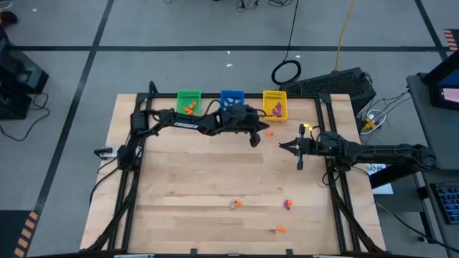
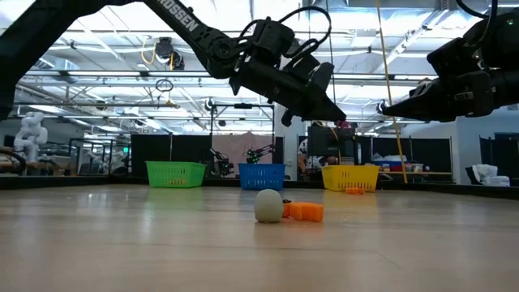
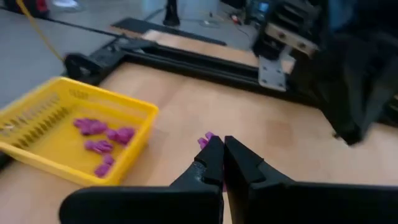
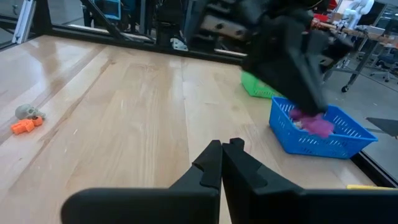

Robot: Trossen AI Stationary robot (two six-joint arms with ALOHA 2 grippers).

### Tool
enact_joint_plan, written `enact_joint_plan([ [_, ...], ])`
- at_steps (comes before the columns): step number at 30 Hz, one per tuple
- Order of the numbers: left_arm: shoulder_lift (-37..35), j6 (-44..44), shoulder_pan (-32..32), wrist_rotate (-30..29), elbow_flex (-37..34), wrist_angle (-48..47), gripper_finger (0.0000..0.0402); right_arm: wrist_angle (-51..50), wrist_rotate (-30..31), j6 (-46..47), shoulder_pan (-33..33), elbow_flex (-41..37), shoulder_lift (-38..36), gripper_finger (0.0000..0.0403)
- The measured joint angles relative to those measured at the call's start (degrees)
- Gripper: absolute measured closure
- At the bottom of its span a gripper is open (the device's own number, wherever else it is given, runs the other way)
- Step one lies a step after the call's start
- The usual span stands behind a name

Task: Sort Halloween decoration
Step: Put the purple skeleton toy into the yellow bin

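Note:
My left gripper hovers over the table's far part, in front of the blue bin and the yellow bin, shut on a purple trinket. The yellow bin holds several purple trinkets; the green bin holds orange ones. My right gripper floats just right of the left one, shut and empty. Loose on the table lie an orange trinket, a pale one beside an orange one, a purple one and another orange one. My left gripper pinches the purple trinket between its two fingertips, and most of it sticks out past them. The fingers slant downward toward the table's right. The trinket is lifted clear of the table.
The three bins stand in a row along the far edge. A black frame rail runs behind them. Both grippers hang close together, about a gripper's length apart. The wooden top between the bins and the near trinkets is bare but for an orange trinket just in front of the yellow bin.

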Motion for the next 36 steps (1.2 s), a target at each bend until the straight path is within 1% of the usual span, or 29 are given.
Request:
enact_joint_plan([
  [5,0.04,-0.01,2.38,-1.06,-0.02,1.11,0.0401,-0.02,0.00,0.00,0.00,0.00,0.00,0.0403],
  [9,1.51,-0.56,4.29,-1.13,0.92,4.92,0.0401,-0.03,-0.02,0.00,0.00,0.00,0.00,0.0403],
  [12,5.49,-1.58,5.46,0.13,4.80,4.57,0.0402,-0.02,-0.02,0.00,0.00,0.00,-0.02,0.0403],
  [14,8.54,-1.64,5.88,1.37,8.51,2.42,0.0401,-0.04,0.00,0.00,0.00,0.00,0.00,0.0403],
  [19,14.64,-1.59,6.24,1.69,17.55,-4.22,0.0401,-0.02,0.00,0.00,0.02,0.00,-0.01,0.0403],
  [22,16.37,-1.61,6.62,0.91,20.34,-7.13,0.0402,-0.03,0.00,0.00,0.00,0.00,-0.02,0.0403],
  [25,16.70,-1.60,6.94,-0.17,21.27,-7.70,0.0401,-0.02,-0.02,0.00,0.00,0.00,-0.02,0.0403],
  [32,16.76,-1.10,7.12,-0.14,21.31,-8.41,0.0400,-0.02,0.00,0.00,0.00,-0.02,-0.02,0.0403],
  [34,16.76,-1.09,7.12,0.51,21.31,-8.34,0.0391,-0.02,-0.02,0.00,0.00,0.00,-0.02,0.0403],
  [36,16.76,-1.09,7.12,0.69,21.31,-8.39,0.0373,-0.03,-0.02,0.00,0.00,-0.01,-0.02,0.0403],
])
